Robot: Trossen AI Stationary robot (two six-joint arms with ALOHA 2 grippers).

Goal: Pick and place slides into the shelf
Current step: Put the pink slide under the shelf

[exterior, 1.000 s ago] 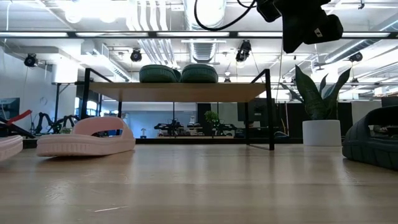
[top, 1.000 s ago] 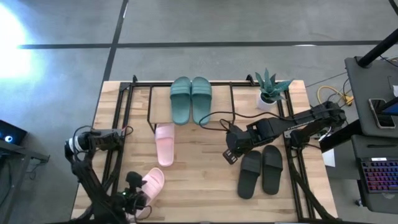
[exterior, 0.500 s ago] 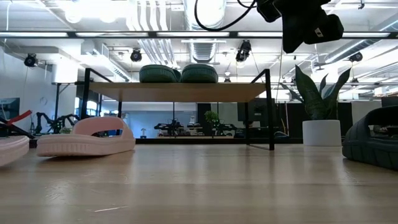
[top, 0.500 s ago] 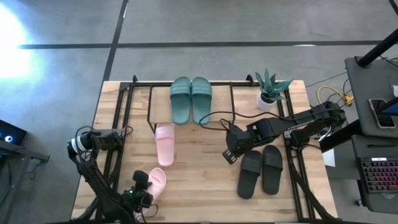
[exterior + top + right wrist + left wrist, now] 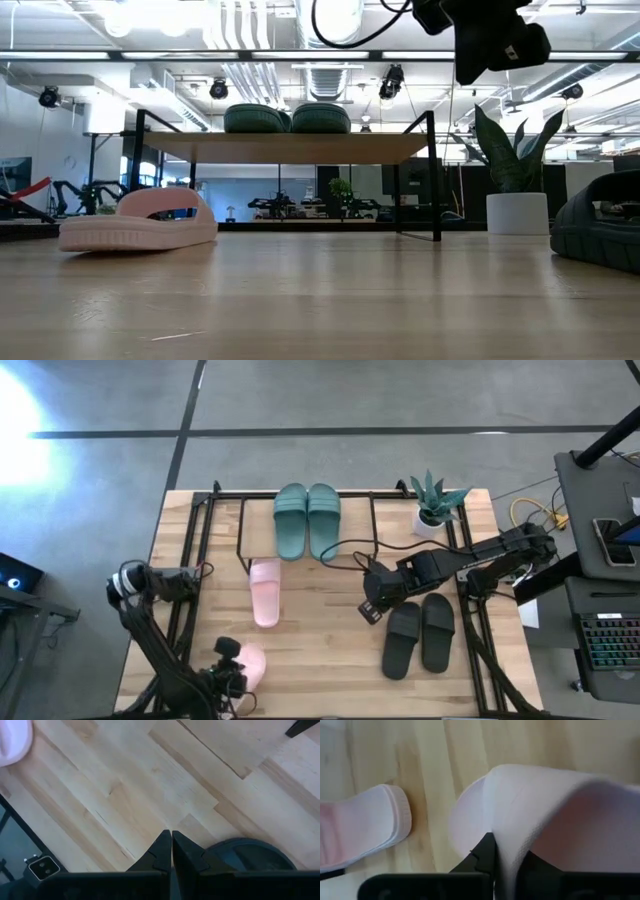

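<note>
Left gripper [image 5: 236, 678]: at 7 o'clock on the table, near the front edge; fingers clamped together on the strap of a pink slide [image 5: 250, 662], seen close up in the left wrist view [image 5: 540, 810].
Right gripper [image 5: 368, 610]: raised above the boards just right of centre, fingers pressed together on nothing; in the low view it hangs high over the table [image 5: 498, 45].
Table [image 5: 320, 650]: light wooden boards; black rails run along the 9 o'clock and 3 o'clock sides.
Open room: bare wood from the centre down to 6 o'clock, between the held pink slide and the black pair.
Shelf [image 5: 257, 510]: at 12 o'clock against the back edge; black wire frame, light top board [image 5: 290, 147].
Green slides: two, side by side on the shelf top [image 5: 307, 518]; in the low view they sit on the board [image 5: 286, 119].
Pink slides: two; one held at 7 o'clock, the other [image 5: 264, 590] flat on the table just in front of the shelf's left part, well apart from the first.
Black slides: two, a pair [image 5: 420, 634] at 4 o'clock, just below the right gripper; one toe shows in the right wrist view [image 5: 250, 854].
Potted plant [image 5: 436, 502]: one, at 1 o'clock by the back right corner, just right of the shelf.
Beyond the right edge: a desk with a keyboard [image 5: 608, 642].
</note>
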